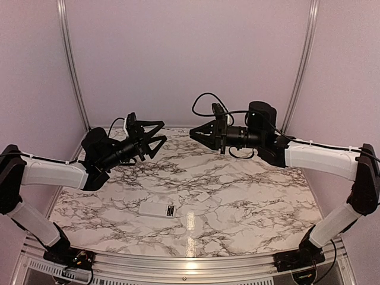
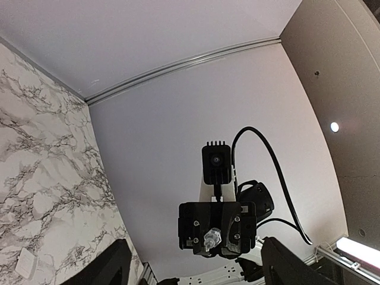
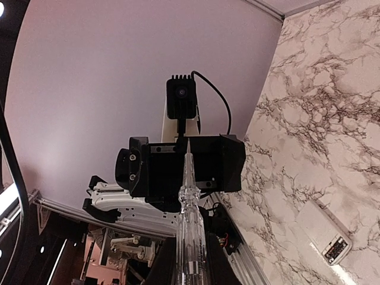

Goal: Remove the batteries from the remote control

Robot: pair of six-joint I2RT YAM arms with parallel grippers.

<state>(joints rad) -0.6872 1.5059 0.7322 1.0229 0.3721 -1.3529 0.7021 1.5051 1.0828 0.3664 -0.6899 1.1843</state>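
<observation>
The remote control (image 1: 158,209) is a flat white bar lying on the marble table near the front, with a dark open battery compartment at its right end. It also shows in the right wrist view (image 3: 325,228). No batteries are in view. My left gripper (image 1: 161,132) is open and empty, raised high above the table's back left; its jaws stand wide apart in the left wrist view (image 2: 195,252). My right gripper (image 1: 193,133) is raised at the back middle, facing the left one. It is shut on a clear pointed rod (image 3: 191,225), whose tip shows head-on in the left wrist view (image 2: 215,238).
A small white squarish cover piece (image 1: 202,196) lies on the table (image 1: 249,196) just right of the remote. A small white piece (image 2: 27,263) shows at the lower left of the left wrist view. Pale walls close the back and sides.
</observation>
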